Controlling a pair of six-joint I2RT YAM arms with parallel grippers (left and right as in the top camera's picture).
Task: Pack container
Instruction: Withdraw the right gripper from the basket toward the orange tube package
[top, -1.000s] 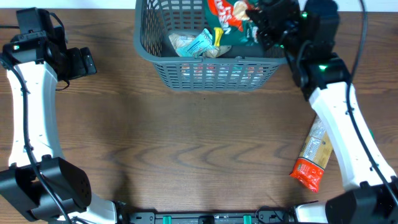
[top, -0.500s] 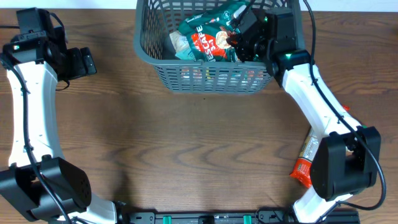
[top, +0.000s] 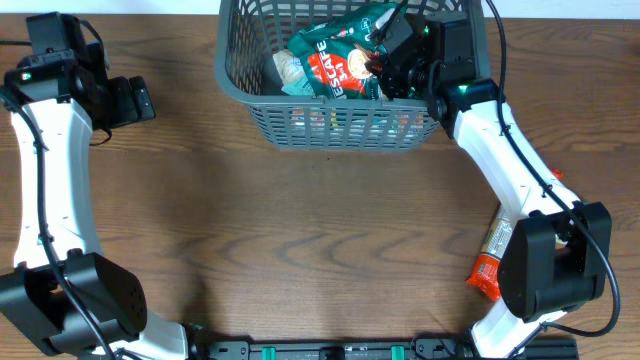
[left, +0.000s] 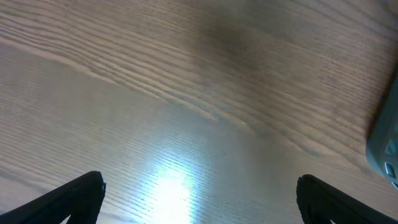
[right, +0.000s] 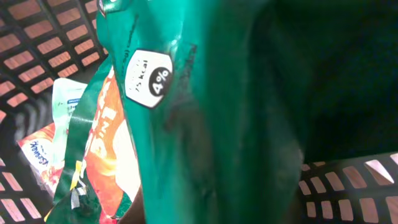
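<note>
The container (top: 330, 122) sat at the far middle of the bench (top: 300, 250), with the right tool (top: 385, 62) down inside it against a green and red packet (top: 335, 65). Couldn't tell if that tool was clamped or apart, since the bag blocked the wrist view. My worry was that the packet rode high on the other bags, so pulling out could drag it over the rim. The left tool (left: 199, 199) hung spread apart over bare bench. An orange packet (top: 497, 262) lay beside the right arm, easy to knock.
</note>
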